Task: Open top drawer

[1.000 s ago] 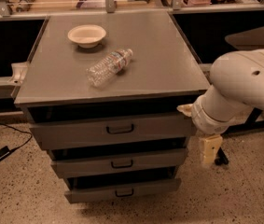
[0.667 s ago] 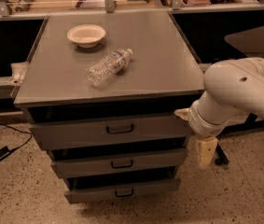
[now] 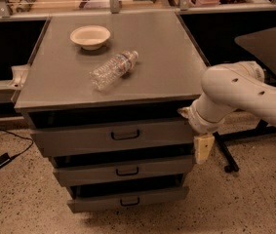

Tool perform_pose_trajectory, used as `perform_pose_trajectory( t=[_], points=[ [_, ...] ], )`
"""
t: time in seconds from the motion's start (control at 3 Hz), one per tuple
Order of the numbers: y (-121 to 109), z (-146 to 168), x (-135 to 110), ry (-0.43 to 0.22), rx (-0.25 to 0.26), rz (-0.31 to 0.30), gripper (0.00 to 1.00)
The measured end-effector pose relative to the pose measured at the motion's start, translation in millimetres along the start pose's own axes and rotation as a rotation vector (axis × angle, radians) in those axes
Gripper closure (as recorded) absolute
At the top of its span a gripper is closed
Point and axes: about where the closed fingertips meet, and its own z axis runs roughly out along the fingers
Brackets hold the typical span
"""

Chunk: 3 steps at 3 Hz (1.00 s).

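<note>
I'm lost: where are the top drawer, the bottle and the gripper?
top drawer (image 3: pixel 79 140): camera view, grey front panel.
bottle (image 3: pixel 112 70): camera view, clear body.
gripper (image 3: pixel 202 152): camera view, cream tip beside top drawer.

Grey cabinet top (image 3: pixel 167 57), front view. A pale bowl (image 3: pixel 90 35) stands upright at rear left. Near it, toward the centre, a clear bottle (image 3: pixel 114 70) lies on its side, cap toward the rear right. Speckled floor (image 3: pixel 254 199) below carries a black adapter (image 3: pixel 2 161) and cable (image 3: pixel 10 135) at left. The gripper (image 3: pixel 203 150) hangs beside the front right corner, below the top's edge.
</note>
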Motion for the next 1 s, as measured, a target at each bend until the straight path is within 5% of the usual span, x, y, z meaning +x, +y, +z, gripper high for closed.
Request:
perform_pose_trajectory(
  t=[0.33, 1.0],
  points=[
    [-16, 16, 5, -0.031, 0.009, 0.046, 0.00],
    [-11, 34, -9, -0.120, -0.041, 0.064, 0.40]
  ],
)
